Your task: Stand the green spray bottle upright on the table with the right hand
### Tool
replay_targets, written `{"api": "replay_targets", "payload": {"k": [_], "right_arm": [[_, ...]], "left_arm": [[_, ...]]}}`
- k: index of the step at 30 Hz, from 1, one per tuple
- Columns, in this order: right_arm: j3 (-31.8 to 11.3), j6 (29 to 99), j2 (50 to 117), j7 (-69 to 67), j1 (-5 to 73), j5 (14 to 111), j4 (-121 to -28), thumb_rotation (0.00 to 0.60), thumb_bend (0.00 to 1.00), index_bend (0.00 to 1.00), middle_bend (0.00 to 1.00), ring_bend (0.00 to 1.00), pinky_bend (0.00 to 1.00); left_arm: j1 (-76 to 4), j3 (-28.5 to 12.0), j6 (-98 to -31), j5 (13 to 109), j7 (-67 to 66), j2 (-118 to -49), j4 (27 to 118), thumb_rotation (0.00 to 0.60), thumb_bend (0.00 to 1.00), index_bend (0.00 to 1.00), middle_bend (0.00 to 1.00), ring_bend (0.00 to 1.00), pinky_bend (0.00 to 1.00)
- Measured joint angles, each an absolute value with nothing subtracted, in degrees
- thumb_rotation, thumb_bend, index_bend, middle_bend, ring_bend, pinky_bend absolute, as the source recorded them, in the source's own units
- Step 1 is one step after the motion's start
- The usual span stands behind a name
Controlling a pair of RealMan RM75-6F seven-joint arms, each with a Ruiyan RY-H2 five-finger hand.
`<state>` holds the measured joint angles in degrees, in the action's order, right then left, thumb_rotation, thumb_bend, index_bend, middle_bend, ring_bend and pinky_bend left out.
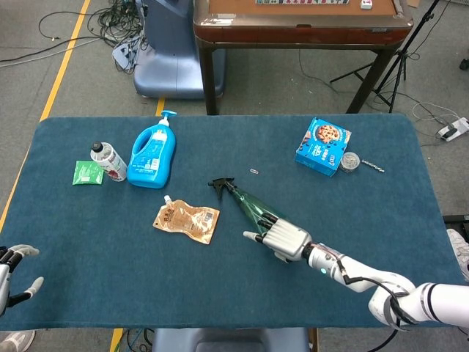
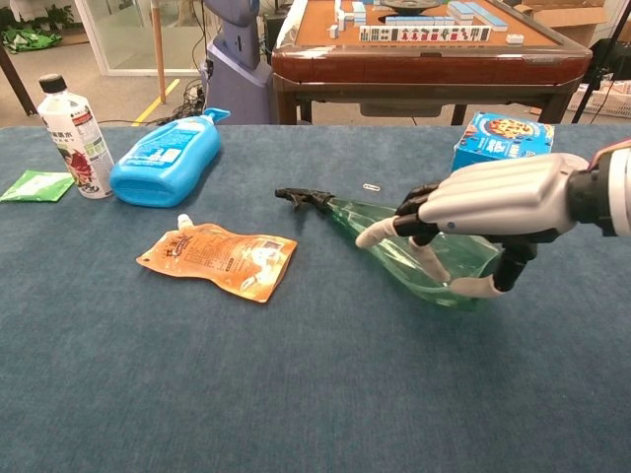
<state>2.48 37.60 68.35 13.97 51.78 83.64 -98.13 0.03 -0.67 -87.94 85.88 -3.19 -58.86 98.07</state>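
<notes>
The green spray bottle [image 1: 245, 202] [image 2: 357, 213] lies on its side on the blue table [image 1: 110, 249], its black trigger head [image 2: 301, 197] pointing left and away from me. My right hand [image 1: 282, 238] [image 2: 493, 202] covers the bottle's wide base end. Its fingers curl over the top and the thumb sits against the near side, gripping the body. The base itself is hidden by the hand. My left hand [image 1: 15, 270] hovers at the near left table edge in the head view, empty, fingers apart.
An orange pouch [image 1: 187, 220] [image 2: 219, 259] lies left of the bottle. Further left are a blue detergent bottle [image 1: 152, 155], a white bottle [image 1: 108, 161] and a green sachet [image 1: 88, 172]. A blue cookie box [image 1: 323, 145] and a small tin [image 1: 349, 161] sit at the back right.
</notes>
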Motion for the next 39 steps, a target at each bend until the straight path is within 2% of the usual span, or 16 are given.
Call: {"api": "replay_targets", "payload": {"k": [8, 21, 26, 31, 34, 39], "right_arm": [[2.66, 36.92, 66.82, 15.13, 51.24, 81.44, -93.81, 0.6, 0.43, 0.0, 0.48, 0.08, 0.08], [0.51, 36.24, 69.65, 16.83, 50.63, 73.6, -82.68, 0.6, 0.43, 0.0, 0.48, 0.08, 0.08], [-1.13, 37.71, 69.87, 15.28, 50.27, 72.22, -82.73, 0.6, 0.42, 0.0, 0.48, 0.08, 0.08], [-2.66, 38.82, 69.22, 15.9, 50.2, 71.74, -84.16, 0.6, 0.31, 0.0, 0.48, 0.08, 0.08], [-4.28, 38.88, 68.73, 12.27, 50.17, 70.65, -86.34, 0.6, 0.18, 0.0, 0.47, 0.08, 0.08], [-5.91, 38.25, 68.61, 6.99, 51.16, 67.49, -88.15, 0.6, 0.04, 0.0, 0.38, 0.08, 0.08]], "left_arm": [[-0.35, -0.72, -87.52, 86.08, -3.51, -59.07, 98.18, 0.6, 0.26, 0.36, 0.31, 0.29, 0.16], [-0.17, -0.7, -87.48, 85.56, -3.28, -59.06, 97.85, 0.6, 0.26, 0.36, 0.31, 0.29, 0.16], [-0.29, -0.71, -87.27, 85.54, -3.48, -59.07, 97.93, 0.6, 0.26, 0.36, 0.31, 0.29, 0.16], [-0.18, -0.82, -87.62, 85.49, -3.24, -59.01, 97.96, 0.6, 0.26, 0.36, 0.31, 0.29, 0.16], [-0.09, -0.73, -87.56, 85.39, -3.2, -59.06, 97.8, 0.6, 0.26, 0.36, 0.31, 0.29, 0.16], [0.03, -0.63, -87.8, 85.64, -3.09, -58.97, 97.84, 0.6, 0.26, 0.36, 0.31, 0.29, 0.16]]}}
